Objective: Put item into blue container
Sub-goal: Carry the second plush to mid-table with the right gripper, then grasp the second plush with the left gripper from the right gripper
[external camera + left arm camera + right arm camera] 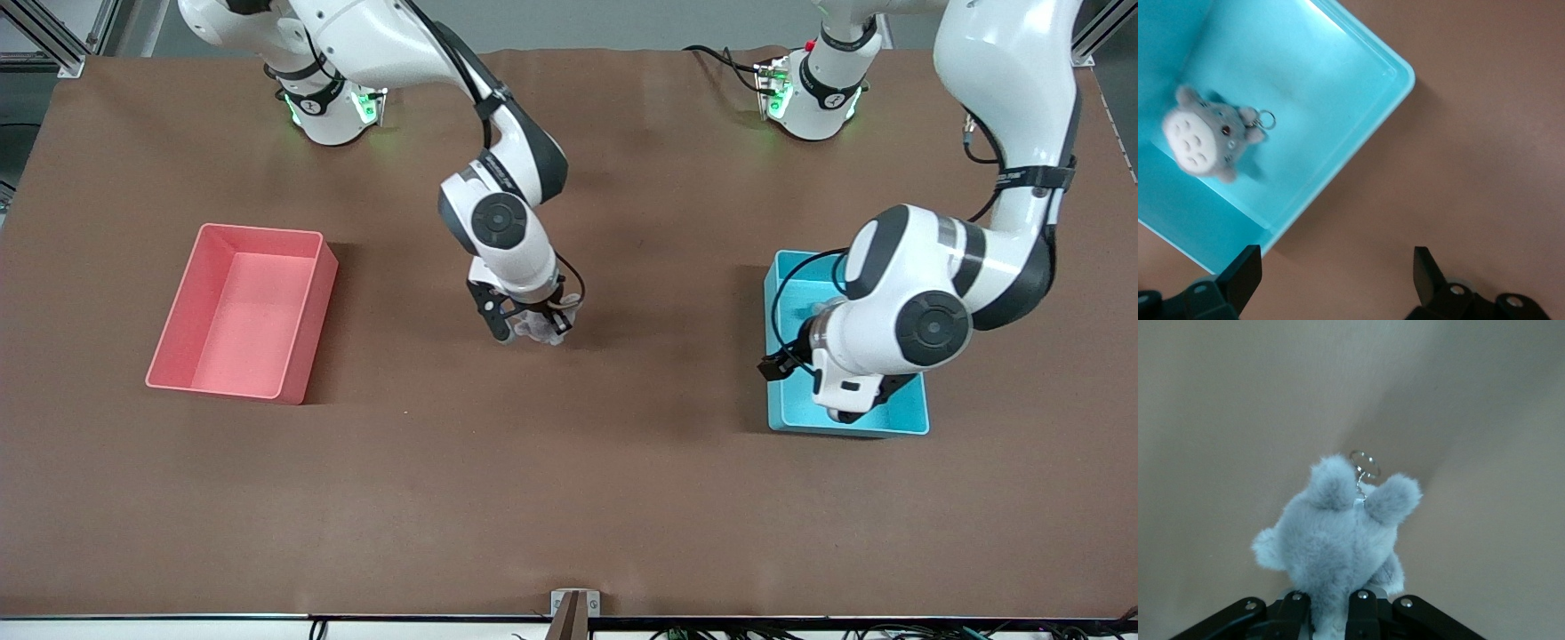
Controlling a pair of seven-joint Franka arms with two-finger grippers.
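Two grey plush keychains show. One plush keychain (1205, 141) lies on the floor of the blue container (907, 418), under the left gripper (1331, 277), whose fingers stand wide apart and empty over the container's corner. A second plush keychain (1338, 540), ears and key ring pointing away from the wrist, is clamped in the closed right gripper (531, 331), low over the bench (569, 498) mid-table. A pink bin (240, 311) sits toward the right arm's end.

The left arm (925, 311) is covering much of the blue container (898, 418) — the plush toy (1205, 141) inside is showing only from the wrist.
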